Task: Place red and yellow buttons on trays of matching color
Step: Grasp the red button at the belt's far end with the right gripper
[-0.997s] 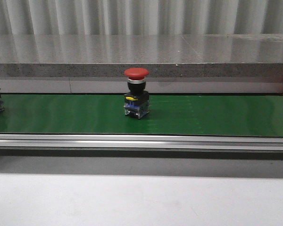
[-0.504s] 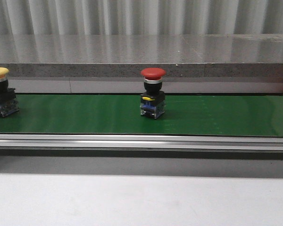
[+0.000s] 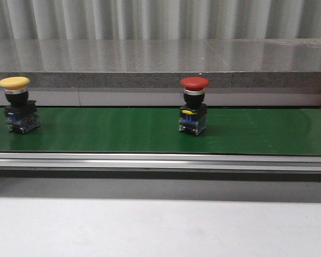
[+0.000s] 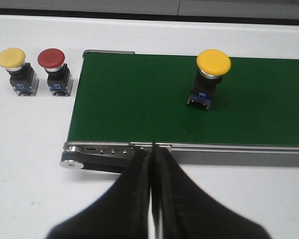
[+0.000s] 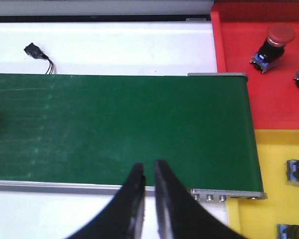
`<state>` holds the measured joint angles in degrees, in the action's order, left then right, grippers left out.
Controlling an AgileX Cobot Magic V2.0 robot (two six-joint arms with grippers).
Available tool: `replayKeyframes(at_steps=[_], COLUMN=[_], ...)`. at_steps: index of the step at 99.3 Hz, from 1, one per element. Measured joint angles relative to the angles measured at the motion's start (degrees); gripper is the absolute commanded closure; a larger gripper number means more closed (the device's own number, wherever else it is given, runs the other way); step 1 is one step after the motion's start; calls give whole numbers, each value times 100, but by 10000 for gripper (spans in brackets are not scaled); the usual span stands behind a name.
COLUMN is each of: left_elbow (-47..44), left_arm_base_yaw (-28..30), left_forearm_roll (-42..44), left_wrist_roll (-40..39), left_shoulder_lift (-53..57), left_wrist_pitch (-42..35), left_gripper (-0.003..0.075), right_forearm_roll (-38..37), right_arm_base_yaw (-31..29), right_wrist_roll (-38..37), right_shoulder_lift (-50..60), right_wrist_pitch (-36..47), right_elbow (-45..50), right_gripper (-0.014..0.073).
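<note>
1. I am looking over the long green conveyor belt [image 3: 107, 131] set on the white desk [image 4: 30, 149]; it is carrying two pushbuttons, standing upright and well apart.
2. I am checking the containers at the belt's right end: the red plastic tray [image 5: 269, 94] is holding one red-capped button [image 5: 273, 46] lying tilted, with part of another body at its edge, and the yellow plastic tray [image 5: 269, 164] beside it is holding two button bodies cut off by the frame.
3. I am watching the red mushroom-capped pushbutton [image 3: 194, 105] near the belt's middle and the yellow mushroom-capped pushbutton [image 4: 209, 76] near its left end.
4. I am judging both buttons to be light, rigid and top-heavy, with smooth rounded caps that would slip; I would take hold across the squarish black body below the cap.
5. I am seeing a spare yellow button [image 4: 16, 69] and a spare red button [image 4: 55, 69] standing just beside each other on the desk off the belt's left end.
6. I am noting the left pincer [image 4: 152, 164] hanging with fingers pressed together and empty, and the right pincer [image 5: 148, 174] with only a thin gap, gripping nothing.
</note>
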<state>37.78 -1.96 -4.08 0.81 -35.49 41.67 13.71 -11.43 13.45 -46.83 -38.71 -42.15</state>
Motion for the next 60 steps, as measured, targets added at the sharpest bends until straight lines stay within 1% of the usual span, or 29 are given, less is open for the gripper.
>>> replayKeyframes(at_steps=[3, 5, 8, 11, 20, 34, 44, 60], left_elbow=[0, 0, 0, 0, 0, 0, 0, 0], left_arm_base_yaw=[0, 0, 0, 0, 0, 0, 0, 0], left_forearm_roll=[0, 0, 0, 0, 0, 0, 0, 0], left_wrist_roll=[0, 0, 0, 0, 0, 0, 0, 0], left_shoulder_lift=[0, 0, 0, 0, 0, 0, 0, 0], left_wrist_pitch=[0, 0, 0, 0, 0, 10, 10, 20], left_gripper=[739, 739, 739, 739, 739, 739, 739, 739], right_forearm_roll=[0, 0, 0, 12, 160, 337, 351, 369], right_arm_base_yaw=[0, 0, 0, 0, 0, 143, 480, 1187], right_wrist_roll=[0, 0, 0, 0, 0, 140, 302, 532], right_shoulder_lift=[0, 0, 0, 0, 0, -66, -347, -1026], right_wrist_pitch=[-14, -23, -37, -37, -37, -27, -89, -173], right_elbow=[0, 0, 0, 0, 0, -55, -299, -798], right_gripper=[156, 118, 34, -18, 13, 15, 15, 15])
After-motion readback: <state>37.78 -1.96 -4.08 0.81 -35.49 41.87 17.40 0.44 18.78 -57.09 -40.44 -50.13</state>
